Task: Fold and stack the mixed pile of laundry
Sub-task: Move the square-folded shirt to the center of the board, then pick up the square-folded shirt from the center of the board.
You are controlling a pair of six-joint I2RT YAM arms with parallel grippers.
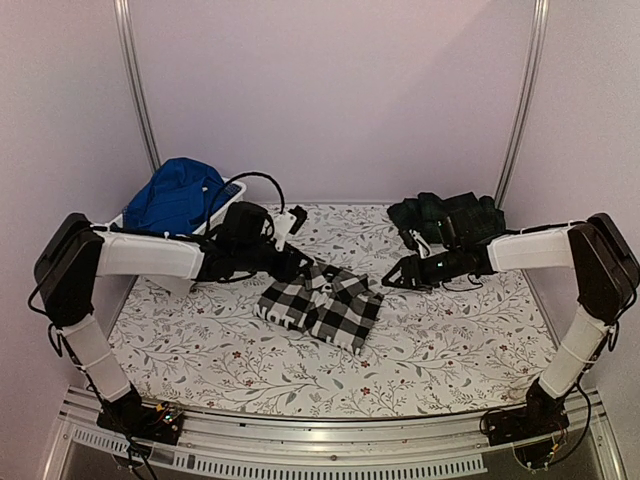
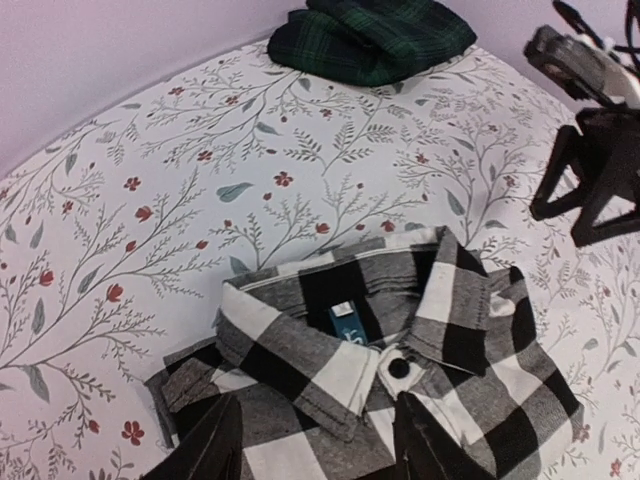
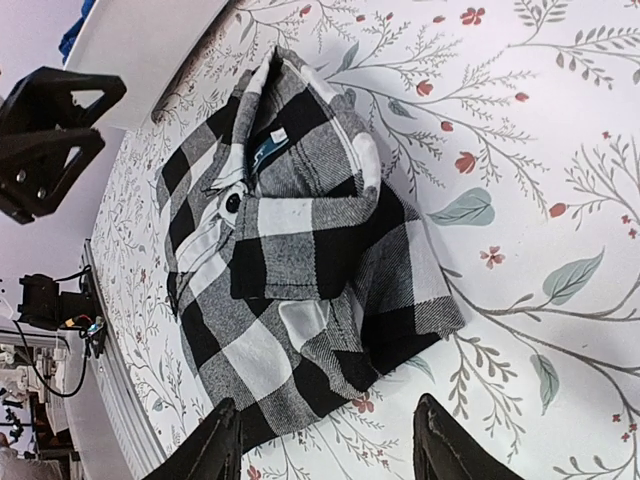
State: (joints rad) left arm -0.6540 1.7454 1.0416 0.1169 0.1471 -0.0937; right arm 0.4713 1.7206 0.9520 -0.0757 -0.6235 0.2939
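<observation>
The black-and-white checked shirt (image 1: 320, 305) lies folded in the middle of the table, collar and button showing (image 2: 400, 366). My left gripper (image 1: 292, 266) hovers at its collar end, jaws open, fingers (image 2: 205, 445) spread above the cloth. My right gripper (image 1: 393, 277) sits just off the shirt's right edge (image 3: 300, 260), open, with only table and the cloth's corner between its fingers (image 3: 450, 445). A dark green-navy tartan garment (image 1: 445, 220) lies folded at the back right (image 2: 370, 35). The bright blue garment (image 1: 175, 195) is heaped at the back left.
A white tub (image 1: 228, 200) holds the blue garment at the back left; its wall also shows in the right wrist view (image 3: 150, 40). The floral tablecloth (image 1: 450, 345) covers the table. Metal frame posts (image 1: 135, 80) rise at both back corners.
</observation>
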